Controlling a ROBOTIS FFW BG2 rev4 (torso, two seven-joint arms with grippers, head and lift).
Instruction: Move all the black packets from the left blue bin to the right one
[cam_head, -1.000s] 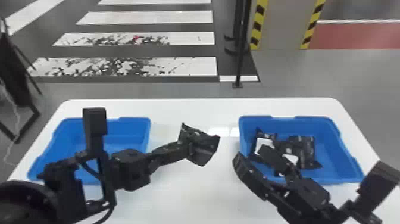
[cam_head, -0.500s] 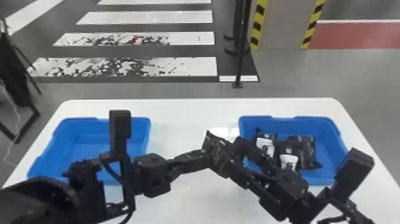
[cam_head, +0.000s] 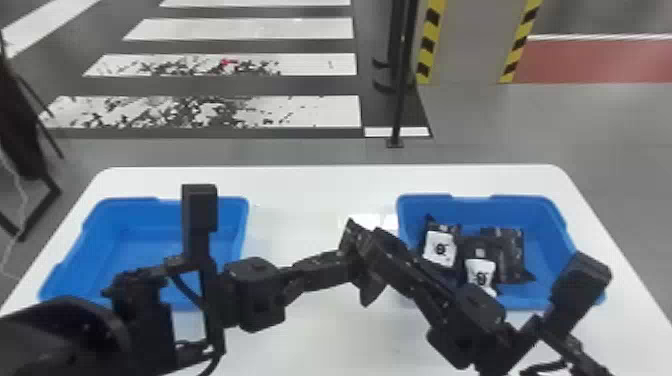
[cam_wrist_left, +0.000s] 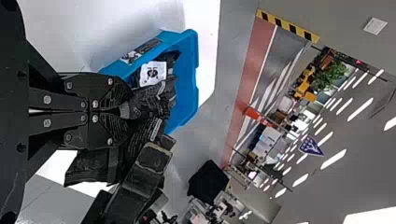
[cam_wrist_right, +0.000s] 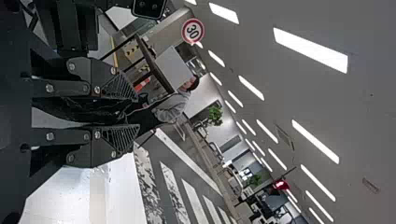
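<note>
Over the near middle of the white table (cam_head: 320, 345), a handover between the two arms is judged to be in hand. The left gripper (cam_wrist_left: 123, 111) is closed narrow on a black packet (cam_head: 369, 291), which is held up between the two blue bins. By the right gripper (cam_wrist_right: 128, 116) the same packet is straddled: its fingers stand apart, with the dark film between them. Whether both pads are yet pressed on the packet is hard to judge from the side view, where black lies on black.

For a sound transfer, both wrists should be kept steady while the right fingers are brought together on a good width of the packet, not on its crimped edge alone. The left grip should be released only once the packet is firmly pinched, and then drawn straight back, so that the film is not tugged or the tips knocked. Soft film can fold or slip if it is caught by a corner.

Beyond the right forearm, black packets with white labels (cam_head: 440, 245) are gathered in the right bin (cam_head: 500, 207), where the held one should be lowered low before release. Behind the left arm, blue floor is seen in the left bin (cam_head: 150, 212). Farther off, white stripes (cam_head: 240, 29) are painted on the ground.
</note>
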